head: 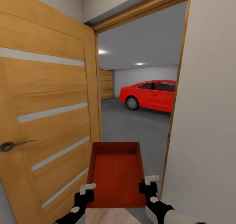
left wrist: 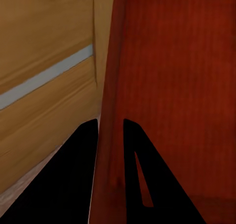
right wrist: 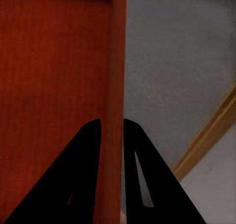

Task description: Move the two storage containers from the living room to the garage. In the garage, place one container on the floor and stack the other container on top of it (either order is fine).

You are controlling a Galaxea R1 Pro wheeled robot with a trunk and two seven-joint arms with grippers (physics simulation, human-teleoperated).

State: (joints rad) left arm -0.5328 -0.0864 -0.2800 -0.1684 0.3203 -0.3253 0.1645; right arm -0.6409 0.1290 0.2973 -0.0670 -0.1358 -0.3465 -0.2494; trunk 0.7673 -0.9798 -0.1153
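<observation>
Item: bin point(head: 115, 171), red-orange, open top, empty. Held level in front of me at doorway, between door point(head: 42, 119) and white wall point(head: 206, 119).
My left tool point(head: 88, 188): clamped on bin's left wall, one finger inside, one outside.
My right tool point(head: 148, 182): clamped on bin's right wall likewise.
Door: wood, pale stripes, lever handle point(head: 13, 145), swung open at my left.
Beyond: garage, grey floor point(head: 131, 125), red car point(head: 150, 94), ceiling lights on.

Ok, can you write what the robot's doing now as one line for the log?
place: doorway into garage | left gripper: shut on storage container left wall | right gripper: shut on right wall | ahead: red car, open wooden door
</observation>
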